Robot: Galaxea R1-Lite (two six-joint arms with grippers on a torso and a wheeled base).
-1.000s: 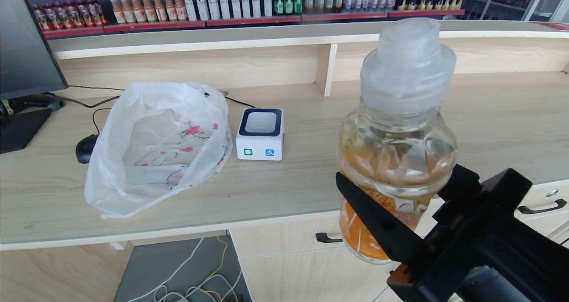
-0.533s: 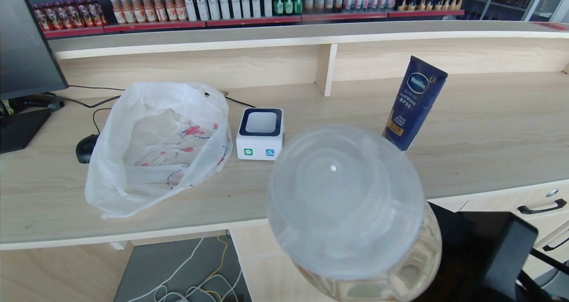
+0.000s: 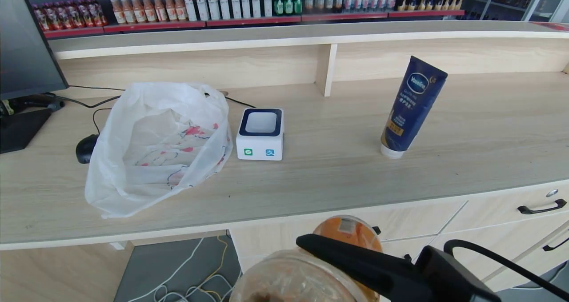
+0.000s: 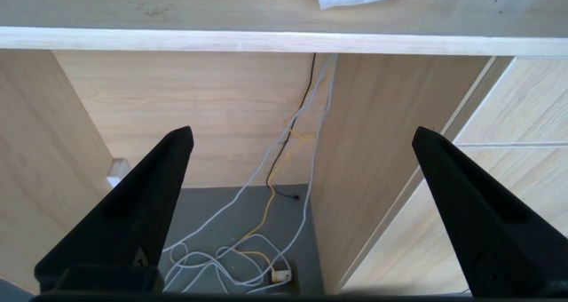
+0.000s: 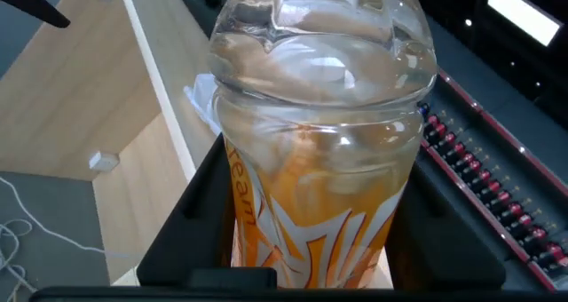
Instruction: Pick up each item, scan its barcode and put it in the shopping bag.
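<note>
A clear drink bottle with an orange label (image 3: 346, 229) lies tilted at the near edge of the head view, in front of the counter and above its level. My right gripper (image 3: 324, 263) is shut on it, one black finger across its side. In the right wrist view the bottle (image 5: 319, 151) sits between the two fingers of the right gripper (image 5: 311, 244). The white shopping bag (image 3: 155, 146) lies open at the counter's left, with the white scanner (image 3: 260, 134) just right of it. My left gripper (image 4: 302, 204) hangs open in front of the counter edge, holding nothing.
A dark blue tube (image 3: 411, 106) stands cap-down on the counter's right part. A black mouse (image 3: 85, 148) and a monitor (image 3: 22, 48) sit left of the bag. Drawers with black handles (image 3: 540, 207) are under the counter; cables (image 4: 266, 240) lie on the floor.
The bottle stood upright in the right gripper, then tipped toward the camera and sank to the view's near edge. The blue tube, once hidden behind it, now shows.
</note>
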